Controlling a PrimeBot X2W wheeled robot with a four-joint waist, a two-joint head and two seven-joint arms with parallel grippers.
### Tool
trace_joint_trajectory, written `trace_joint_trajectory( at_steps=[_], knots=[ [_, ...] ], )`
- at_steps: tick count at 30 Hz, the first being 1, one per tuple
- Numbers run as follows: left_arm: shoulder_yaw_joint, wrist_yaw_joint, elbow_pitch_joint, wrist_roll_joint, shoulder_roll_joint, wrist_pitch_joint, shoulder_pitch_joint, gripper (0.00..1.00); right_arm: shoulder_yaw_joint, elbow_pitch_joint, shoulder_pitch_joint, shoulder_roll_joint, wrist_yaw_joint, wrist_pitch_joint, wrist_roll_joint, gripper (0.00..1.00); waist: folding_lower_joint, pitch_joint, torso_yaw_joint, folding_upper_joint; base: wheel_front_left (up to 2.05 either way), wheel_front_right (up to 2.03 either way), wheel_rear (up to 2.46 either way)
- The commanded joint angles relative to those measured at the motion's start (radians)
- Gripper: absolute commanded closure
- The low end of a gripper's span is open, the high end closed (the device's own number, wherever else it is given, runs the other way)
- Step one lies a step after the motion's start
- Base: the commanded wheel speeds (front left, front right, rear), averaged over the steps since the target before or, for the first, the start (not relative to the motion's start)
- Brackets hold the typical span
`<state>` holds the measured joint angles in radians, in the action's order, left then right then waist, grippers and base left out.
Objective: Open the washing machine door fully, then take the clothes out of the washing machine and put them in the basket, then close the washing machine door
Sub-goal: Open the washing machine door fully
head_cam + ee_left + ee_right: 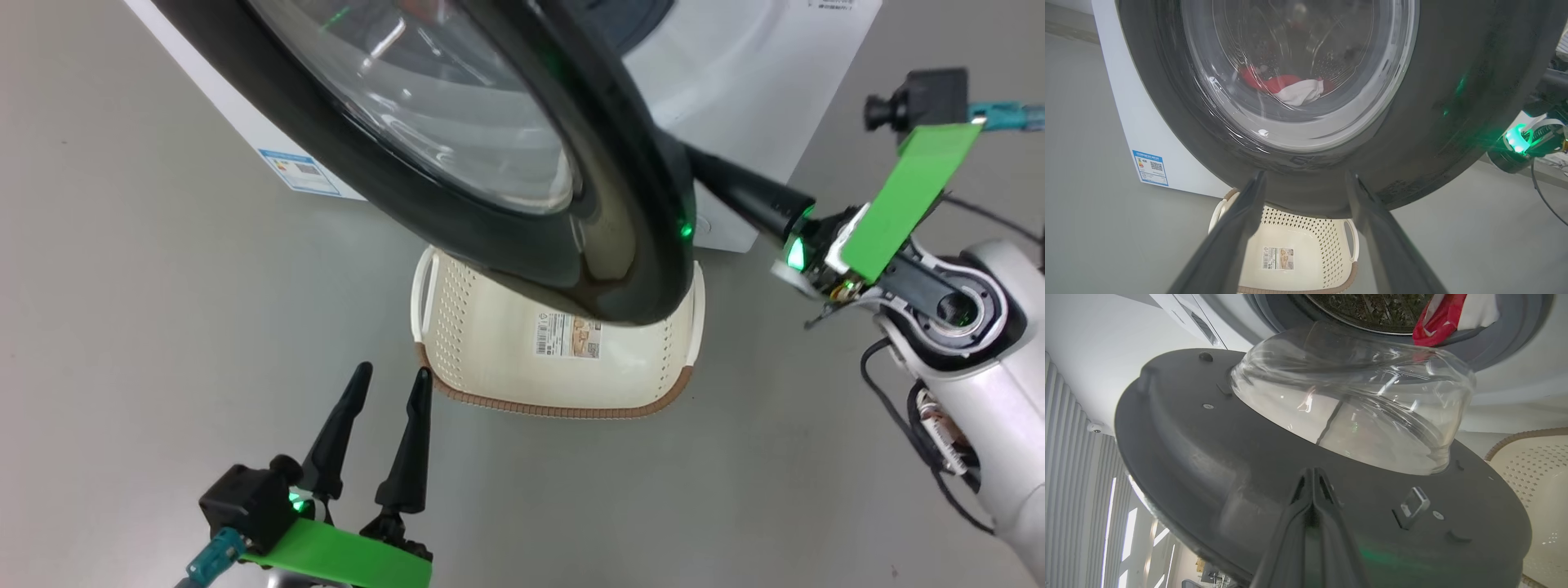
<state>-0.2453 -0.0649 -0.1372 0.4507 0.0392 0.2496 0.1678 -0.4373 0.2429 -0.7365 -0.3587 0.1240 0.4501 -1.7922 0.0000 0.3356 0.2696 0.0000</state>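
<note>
Below the swung-out washing machine door point(620, 245): basket point(490, 343), barcode sticker point(567, 336) print unreadable | washing machine point(735, 82): blue label point(300, 170), text too small | clothes point(1290, 87): red-white, in drum | left gripper point(393, 371): spread wide, empty | right gripper point(1312, 473): fingers pressed together, tips at door's inner face

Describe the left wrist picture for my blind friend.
A black-rimmed washing machine door looms close, red and white clothes showing through its glass. Below, a cream basket shows between the fingers of the open left gripper.
</note>
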Motion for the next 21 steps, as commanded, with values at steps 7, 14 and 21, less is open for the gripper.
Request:
trace_joint_trajectory(
  at_steps=[7, 14, 21],
  knots=[
    [0.033, 0.011, 0.024, -0.001, 0.011, 0.012, -0.024, 0.00, 0.003, -0.004, 0.078, 0.060, 0.007, 0.121, 0.018, 1.00, 0.0000, -0.046, 0.024, 0.0000, 0.00, 0.00, 0.00],
    [0.031, 0.015, 0.027, -0.001, 0.011, 0.012, -0.049, 0.00, 0.041, 0.007, 0.124, 0.086, 0.007, 0.175, 0.033, 1.00, 0.0000, -0.078, 0.057, 0.0000, 0.00, 0.00, 0.00],
    [0.037, 0.018, 0.022, -0.006, 0.011, 0.012, -0.073, 0.00, 0.071, 0.014, 0.180, 0.120, 0.007, 0.213, 0.056, 1.00, 0.0000, -0.118, 0.100, 0.0000, 0.00, 0.00, 0.00]
  ],
)
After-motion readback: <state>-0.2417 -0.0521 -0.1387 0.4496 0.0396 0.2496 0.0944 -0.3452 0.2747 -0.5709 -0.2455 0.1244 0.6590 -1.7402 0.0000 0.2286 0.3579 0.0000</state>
